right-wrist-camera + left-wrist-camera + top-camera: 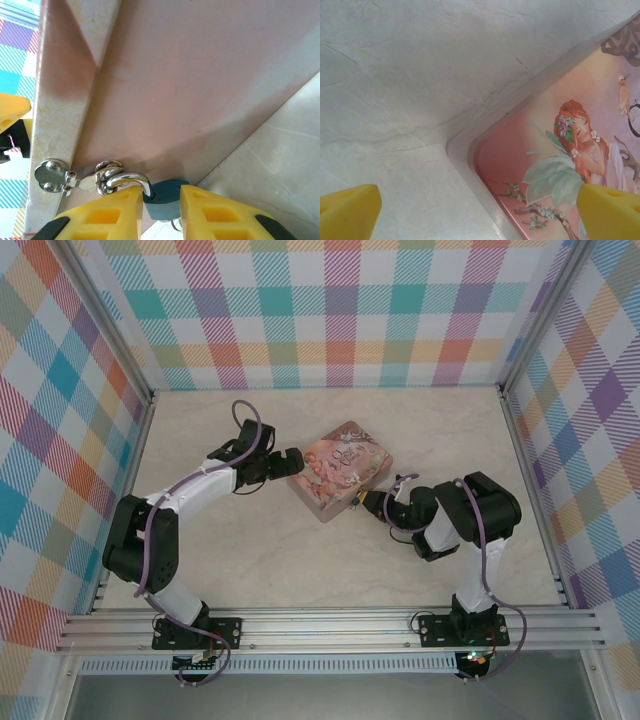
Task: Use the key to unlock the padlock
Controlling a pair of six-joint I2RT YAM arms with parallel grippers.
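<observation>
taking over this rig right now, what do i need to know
The left claw is wide open and holds nothing; a corner of the pink tin lies between its fingers.
The right claw is part open at the padlock, one pad on each side of its body.
The padlock hangs at the tin's side, with its shackle through the latch ring, so it looks locked.
I cannot place the key. A thin metal loop under the padlock may be part of it.
Done: right claw brought to the padlock.
Left: grip the padlock, put the key in, turn it, free the shackle.
</observation>
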